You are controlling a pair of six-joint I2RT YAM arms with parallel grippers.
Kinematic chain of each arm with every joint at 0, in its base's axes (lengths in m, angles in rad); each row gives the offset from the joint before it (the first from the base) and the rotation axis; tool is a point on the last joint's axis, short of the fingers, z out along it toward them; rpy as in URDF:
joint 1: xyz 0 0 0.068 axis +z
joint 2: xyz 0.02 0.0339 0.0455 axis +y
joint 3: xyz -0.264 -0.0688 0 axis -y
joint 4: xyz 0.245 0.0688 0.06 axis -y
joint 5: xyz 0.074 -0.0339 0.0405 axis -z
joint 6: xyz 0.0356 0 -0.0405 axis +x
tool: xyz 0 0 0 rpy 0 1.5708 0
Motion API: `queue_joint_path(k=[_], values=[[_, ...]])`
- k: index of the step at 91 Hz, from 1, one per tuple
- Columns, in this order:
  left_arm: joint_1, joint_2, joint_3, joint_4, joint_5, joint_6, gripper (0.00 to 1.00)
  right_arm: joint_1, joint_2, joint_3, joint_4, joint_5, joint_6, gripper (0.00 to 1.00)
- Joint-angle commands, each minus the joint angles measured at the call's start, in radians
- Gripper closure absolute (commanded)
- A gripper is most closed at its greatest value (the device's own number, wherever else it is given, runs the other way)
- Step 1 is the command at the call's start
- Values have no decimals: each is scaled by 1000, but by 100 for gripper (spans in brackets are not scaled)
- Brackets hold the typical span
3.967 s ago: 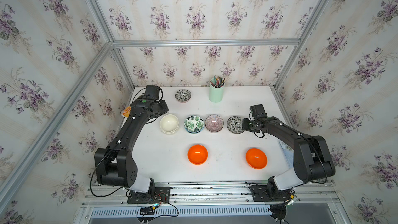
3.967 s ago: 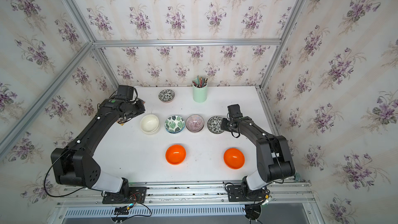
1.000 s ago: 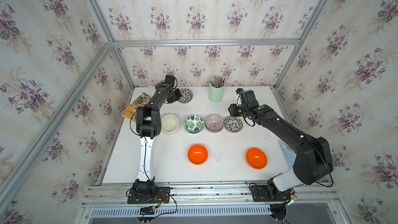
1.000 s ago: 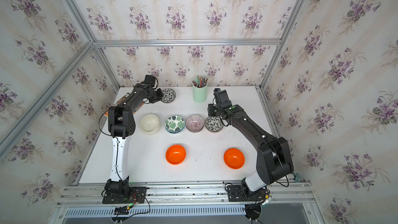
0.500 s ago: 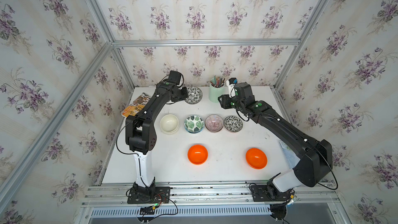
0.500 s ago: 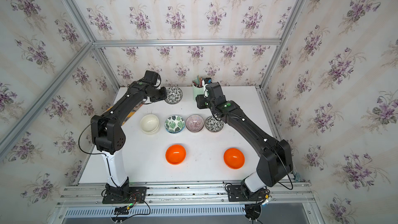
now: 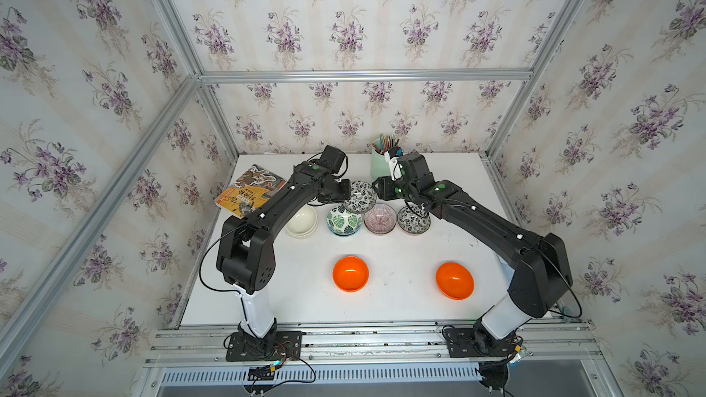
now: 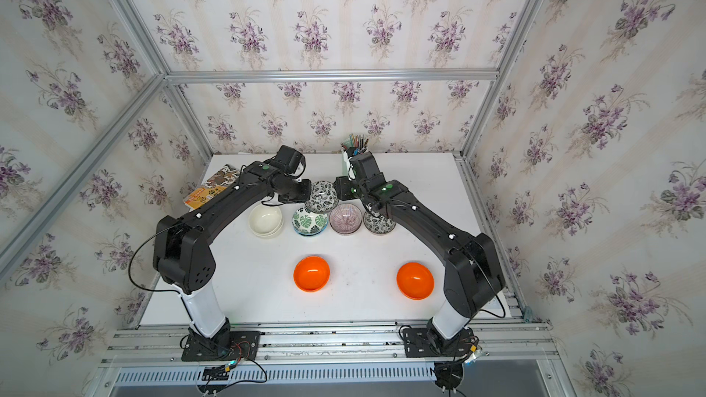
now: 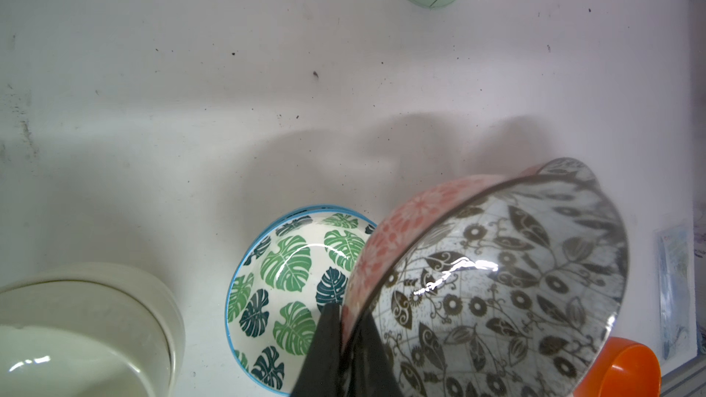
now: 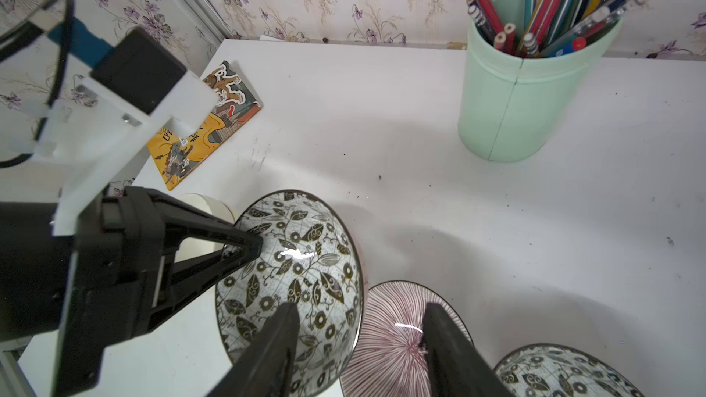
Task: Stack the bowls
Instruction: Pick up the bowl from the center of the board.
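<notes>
Floral bowl (image 7: 359, 196) has risen in left hand (image 10: 250, 253), seemingly tilted.

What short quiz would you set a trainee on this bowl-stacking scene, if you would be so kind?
1. True or false: the left pincer is shut on the raised floral bowl.
2. What does the mint-green cup hold? A spoons; B pencils; C nothing.
3. How many orange bowls sit on the table?
Key: 1 true; 2 B; 3 two.
</notes>
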Motion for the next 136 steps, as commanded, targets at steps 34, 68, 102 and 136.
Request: queue_joint_path(k=[34,68,102,136], values=[[-58,-17,5,24,-17,-8,100,-1,75,-13,4,-21,-1,54],[-82,-11,17,37,-28,-18,100,-9,75,-33,9,-40,5,92],[-86,-85,-7,89,-2,-40,39,-55,48,-67,-5,-45,22,98],[-84,-271,-96,153,-35,-39,35,-260,-90,-202,-79,-35,-14,97]])
